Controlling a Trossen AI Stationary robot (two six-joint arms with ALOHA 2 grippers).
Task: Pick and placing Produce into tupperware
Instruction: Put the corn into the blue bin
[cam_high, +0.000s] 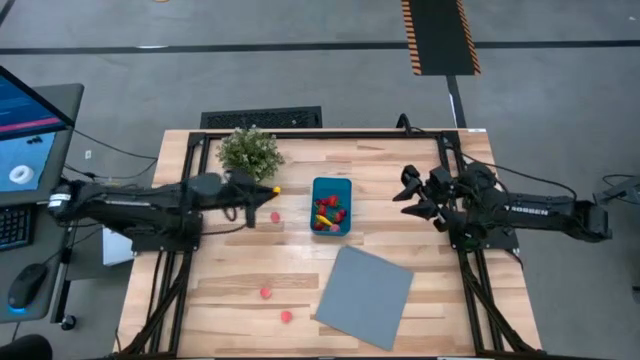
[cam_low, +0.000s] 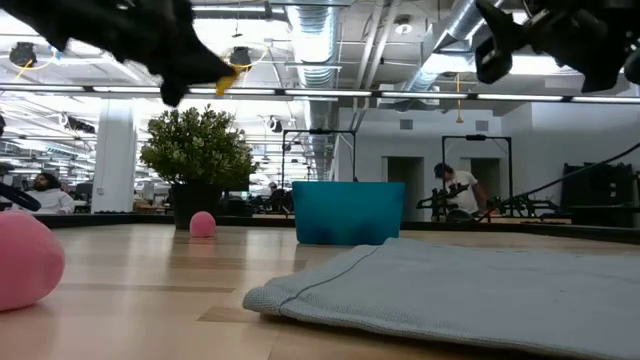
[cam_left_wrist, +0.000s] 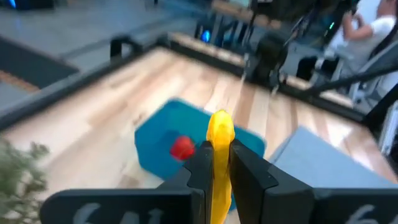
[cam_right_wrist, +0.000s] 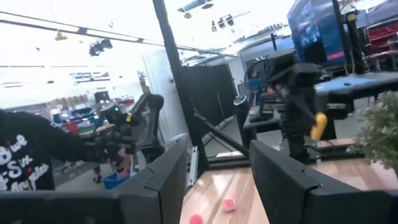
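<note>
Caught mid-carry above the surface (cam_high: 240, 290): left hand (cam_high: 268, 189) clamped tight on a yellow piece (cam_left_wrist: 219, 134), raised between the plant (cam_high: 250, 149) and the tub (cam_high: 331, 205). Seemed best to travel on until squarely over the tub, already holding several pieces, then lower before letting go to avoid a bounce off the rim. Remained loose on the wood: 3 pink pieces (cam_high: 275, 216). Waited raised at the far side: right hand (cam_high: 418, 197), fingers spread wide, nothing held.

tupperware (cam_left_wrist: 163, 134): blurred, part hidden behind left claw (cam_left_wrist: 216, 163) | contents (cam_high: 329, 211): too small to identify
</note>
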